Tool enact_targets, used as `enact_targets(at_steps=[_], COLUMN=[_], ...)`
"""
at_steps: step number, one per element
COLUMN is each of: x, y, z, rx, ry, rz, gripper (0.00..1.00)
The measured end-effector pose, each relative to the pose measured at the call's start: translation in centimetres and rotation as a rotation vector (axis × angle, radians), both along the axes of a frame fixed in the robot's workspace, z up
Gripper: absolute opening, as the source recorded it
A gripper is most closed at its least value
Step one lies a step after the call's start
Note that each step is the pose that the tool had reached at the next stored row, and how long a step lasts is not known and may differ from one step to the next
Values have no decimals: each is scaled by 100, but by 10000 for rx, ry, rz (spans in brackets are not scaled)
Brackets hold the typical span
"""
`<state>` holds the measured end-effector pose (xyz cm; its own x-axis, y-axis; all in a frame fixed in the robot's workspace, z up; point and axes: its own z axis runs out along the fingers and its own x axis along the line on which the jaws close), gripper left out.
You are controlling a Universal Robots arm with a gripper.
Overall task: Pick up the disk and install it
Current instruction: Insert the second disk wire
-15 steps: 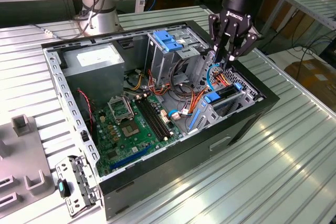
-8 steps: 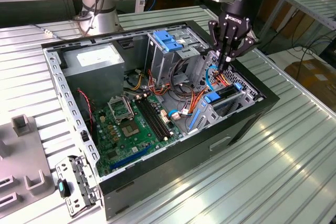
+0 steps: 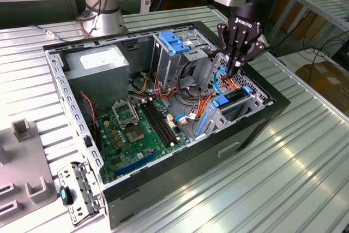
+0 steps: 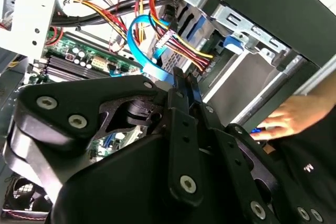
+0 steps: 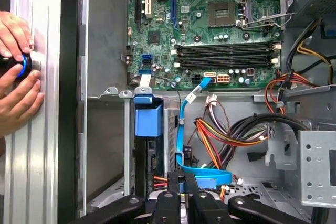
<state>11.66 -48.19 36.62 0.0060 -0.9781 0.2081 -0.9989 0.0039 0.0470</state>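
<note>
I note a black tool, green motherboard, bright blue disk rails, light-blue data cable, and ribbed grey tabletop.

The disk is a dark-grey flat drive with bright blue rails along its sides. It sits slotted into the metal drive bay of the open case, tilted, just below the tips of the hand. In the first wrist view its blue end tab stands just beyond the hand.
</note>
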Motion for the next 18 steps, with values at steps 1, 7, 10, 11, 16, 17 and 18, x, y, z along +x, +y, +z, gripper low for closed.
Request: enact_targets(at_steps=[1, 7, 10, 11, 16, 17, 18], x=[-4, -37, -63, -70, -116, -126, -138], y=[-16, -262, -283, -288, -302, -305, -312], z=[-6, -85, -102, -105, -122, -124, -127], rx=[160, 326, 393, 406, 460, 474, 496], ry=[0, -6, -57, -92, -409, -461, -520], rz=[49, 91, 118, 130, 172, 175, 178], gripper=[16, 16, 16, 16, 16, 16, 16])
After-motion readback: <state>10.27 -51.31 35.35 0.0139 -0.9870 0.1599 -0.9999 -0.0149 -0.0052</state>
